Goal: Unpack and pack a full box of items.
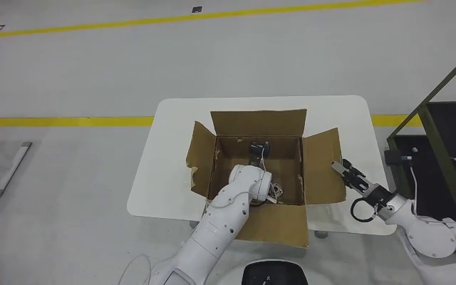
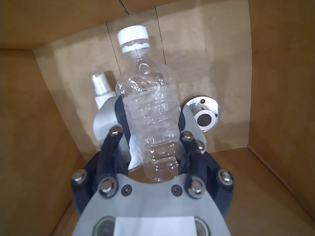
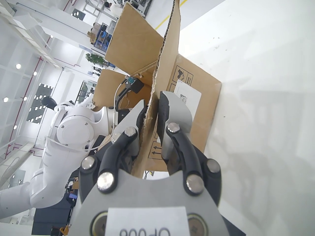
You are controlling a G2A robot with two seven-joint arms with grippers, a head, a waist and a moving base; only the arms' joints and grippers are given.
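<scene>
White rounded table (image 1: pixel 178 142): brown cardboard box (image 1: pixel 256 122) mid-surface, reaching toward near edge, flaps splayed open. Right gripper (image 3: pixel 153 106): jaws pinched on box's right-hand flap (image 1: pixel 322 165). Left gripper (image 2: pixel 151 114) inside box, jaws clamped on clear crumpled plastic bottle (image 2: pixel 145 82) with white cap; possibly lifted off box floor, hard to tell. White spray bottle (image 2: pixel 102 89) just beside one finger, silver metal flange (image 2: pixel 204 111) beside other.

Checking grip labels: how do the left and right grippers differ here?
The left gripper is inside the box, shut on a clear bottle; the right gripper is outside, shut on the box's side flap. Left holds an item, right only cardboard. Both are grey-and-black two-finger grippers.
</scene>
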